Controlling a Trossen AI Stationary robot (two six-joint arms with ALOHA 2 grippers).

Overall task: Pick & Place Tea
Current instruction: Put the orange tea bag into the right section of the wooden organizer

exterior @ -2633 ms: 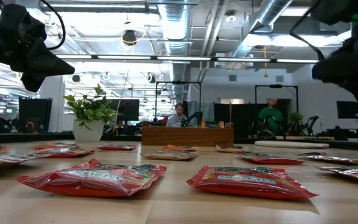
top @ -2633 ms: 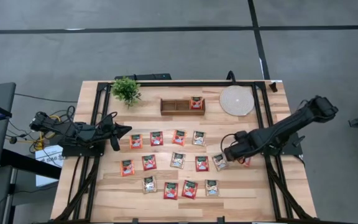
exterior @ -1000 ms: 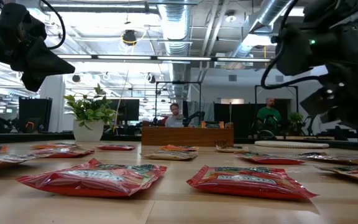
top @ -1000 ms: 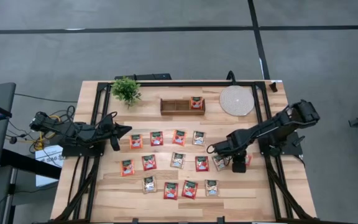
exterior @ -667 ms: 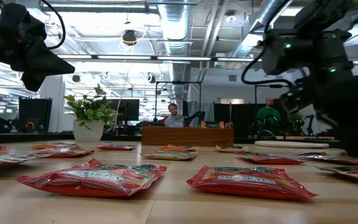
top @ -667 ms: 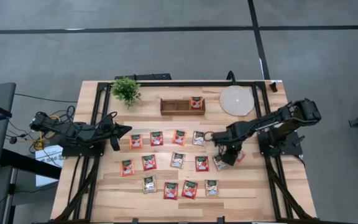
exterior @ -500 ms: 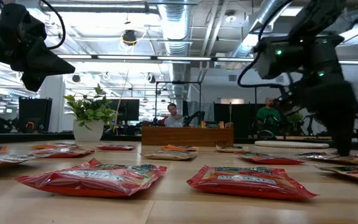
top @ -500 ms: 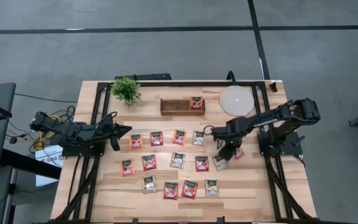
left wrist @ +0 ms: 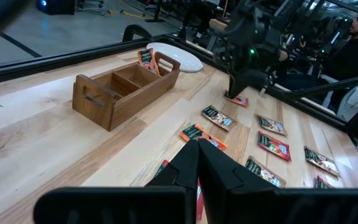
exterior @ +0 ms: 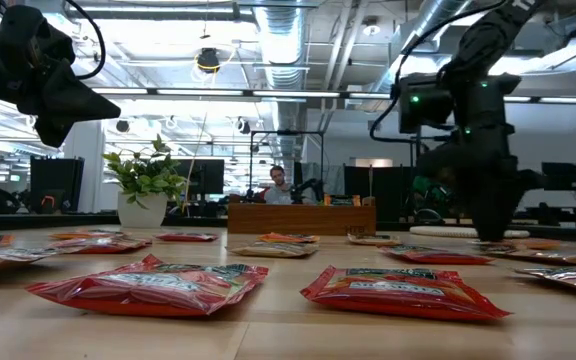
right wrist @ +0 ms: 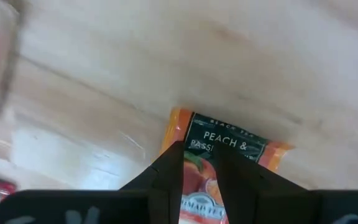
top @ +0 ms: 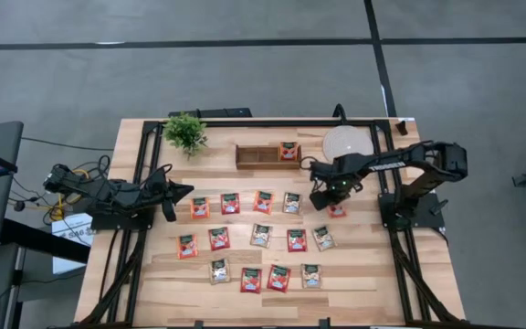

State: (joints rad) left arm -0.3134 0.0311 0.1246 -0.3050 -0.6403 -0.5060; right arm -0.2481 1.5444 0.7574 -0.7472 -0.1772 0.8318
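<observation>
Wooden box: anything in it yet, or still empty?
Not empty. The wooden box has one tea sachet standing in its end compartment nearest the pale disc; the other two show bare wood.

The orange sachet (right wrist: 225, 163) reads "PEACH &".

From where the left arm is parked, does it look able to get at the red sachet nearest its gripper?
Probably yes. The left gripper sits shut at the table's left edge, and the nearest red sachet lies flat just beside it with bare wood between them. The right gripper is busy far across the table, low over another sachet.
</observation>
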